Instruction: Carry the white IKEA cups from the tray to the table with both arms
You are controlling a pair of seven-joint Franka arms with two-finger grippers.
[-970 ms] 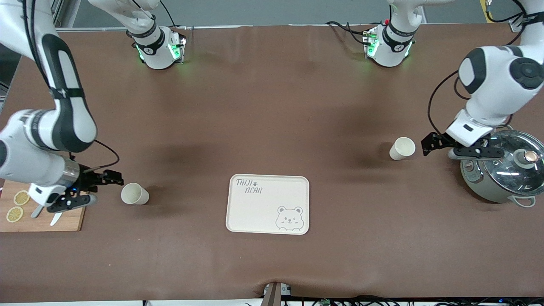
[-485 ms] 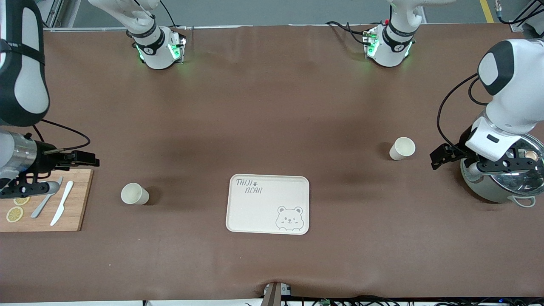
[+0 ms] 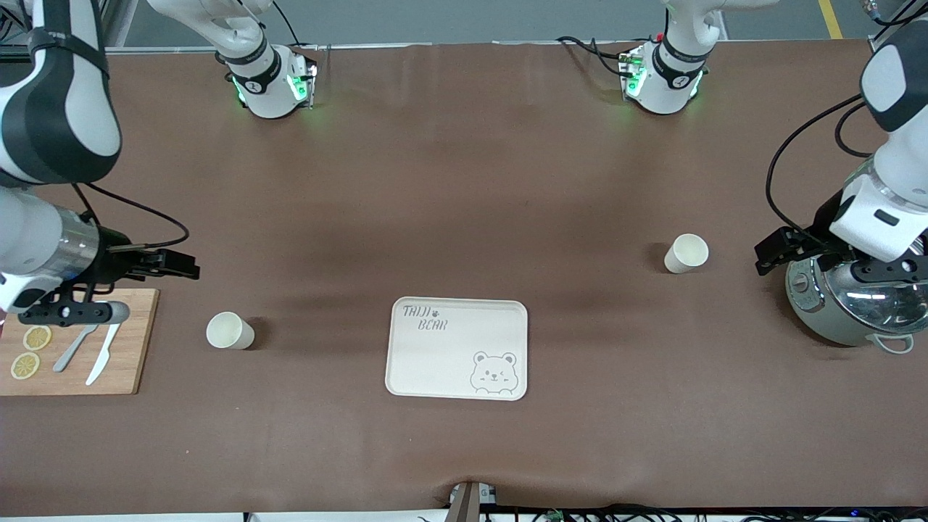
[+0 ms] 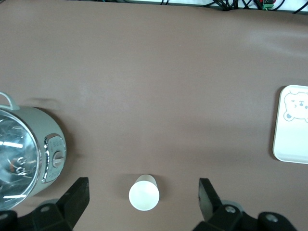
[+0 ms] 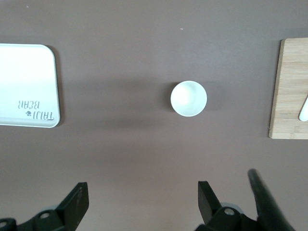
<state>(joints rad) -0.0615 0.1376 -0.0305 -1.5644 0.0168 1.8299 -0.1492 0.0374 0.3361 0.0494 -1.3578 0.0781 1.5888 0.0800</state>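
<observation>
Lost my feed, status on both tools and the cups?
Left tool open, over the pot. Right tool open, above the board. Both cups untouched on table, tray bare.

You are looking at a robotics lab bench dressed as a mock kitchen: two arm bases with green status lights (image 3: pixel 272 83) are bolted along a brown-covered table (image 3: pixel 464 181), loose cables (image 3: pixel 591 47) trail off its edge, and kitchen props such as a glass-lidded pot (image 3: pixel 855 304), a wooden cutting board (image 3: pixel 134 348) and a bear-printed tray (image 3: pixel 457 348) sit on it.

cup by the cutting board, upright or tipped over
Upright. The cup stands on its base on the table, round rim up; the right wrist view looks straight into its open, empty mouth.
</observation>
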